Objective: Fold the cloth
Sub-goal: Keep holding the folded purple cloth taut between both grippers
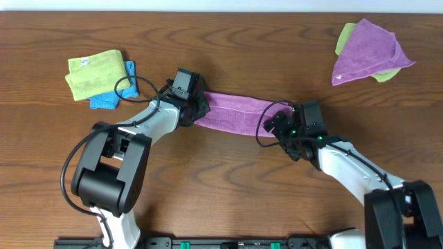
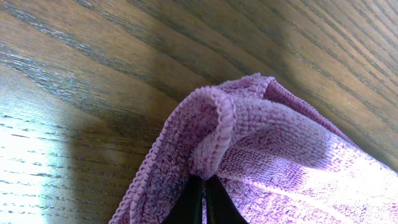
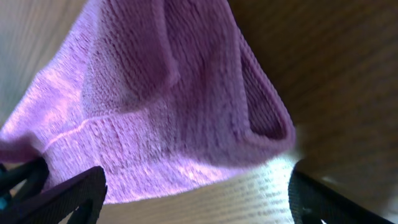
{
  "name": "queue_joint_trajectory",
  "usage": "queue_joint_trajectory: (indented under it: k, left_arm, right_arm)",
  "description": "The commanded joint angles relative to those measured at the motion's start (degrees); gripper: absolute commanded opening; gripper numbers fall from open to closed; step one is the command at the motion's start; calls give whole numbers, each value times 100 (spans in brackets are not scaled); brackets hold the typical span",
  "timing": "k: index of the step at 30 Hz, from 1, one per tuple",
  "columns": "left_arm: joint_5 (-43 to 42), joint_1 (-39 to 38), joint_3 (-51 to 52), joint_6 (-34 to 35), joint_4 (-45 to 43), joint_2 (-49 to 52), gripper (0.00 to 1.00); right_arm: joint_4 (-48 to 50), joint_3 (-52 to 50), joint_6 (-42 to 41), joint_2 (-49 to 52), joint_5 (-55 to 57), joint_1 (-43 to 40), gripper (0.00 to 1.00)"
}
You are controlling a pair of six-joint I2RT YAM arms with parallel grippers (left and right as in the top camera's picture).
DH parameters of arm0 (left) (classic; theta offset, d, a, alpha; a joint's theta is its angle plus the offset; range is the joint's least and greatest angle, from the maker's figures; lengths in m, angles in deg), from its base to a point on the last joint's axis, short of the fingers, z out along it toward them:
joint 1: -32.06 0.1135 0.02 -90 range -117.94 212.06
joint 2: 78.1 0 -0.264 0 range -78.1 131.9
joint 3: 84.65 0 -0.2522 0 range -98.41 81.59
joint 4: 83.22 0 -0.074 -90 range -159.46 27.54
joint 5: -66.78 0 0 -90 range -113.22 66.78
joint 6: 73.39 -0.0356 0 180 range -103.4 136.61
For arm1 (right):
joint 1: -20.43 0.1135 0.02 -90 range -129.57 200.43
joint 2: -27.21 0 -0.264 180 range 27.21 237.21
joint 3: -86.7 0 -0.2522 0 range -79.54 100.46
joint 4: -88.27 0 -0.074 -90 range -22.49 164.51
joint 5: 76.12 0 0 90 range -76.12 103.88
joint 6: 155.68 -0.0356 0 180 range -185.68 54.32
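the cloth is lying on the wooden table near its middle, gathered into a long pinkish-purple strip that is running from upper left down to the right, stretched between the two arms. in the left wrist view the cloth is bunching into a rolled, hemmed fold right at the claw, with the wood grain of the table showing behind it. in the right wrist view the cloth is hanging in soft folds, one hemmed corner curling under at the right

the left gripper is sitting at the strip's left end; its two black fingers are pressing tightly together and pinching the fold of the cloth between them. the right gripper is sitting at the strip's right end, its fingers standing wide apart with the edge of the cloth lying between them, and neither finger is clamping the fabric

farther out, a yellow-green towel is lying folded at the upper left on top of a blue cloth, near the left arm. at the upper right, well apart from the strip, a duller violet towel is lying crumpled over another yellow-green piece
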Motion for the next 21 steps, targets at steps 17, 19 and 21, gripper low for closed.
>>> queue_joint_trajectory:
  k: [17, 19, 21]
  left_arm:
    - [-24, -13, -52, -39, 402, 190, 6]
    - [-26, -13, -52, -42, 472, 190, 6]
    - [-33, -13, -52, -42, 527, 190, 6]
  right_arm:
    - [614, -42, -42, 662, 765, 61, 59]
    - [669, -42, -39, 662, 837, 61, 54]
    - [728, -42, 11, 662, 901, 61, 48]
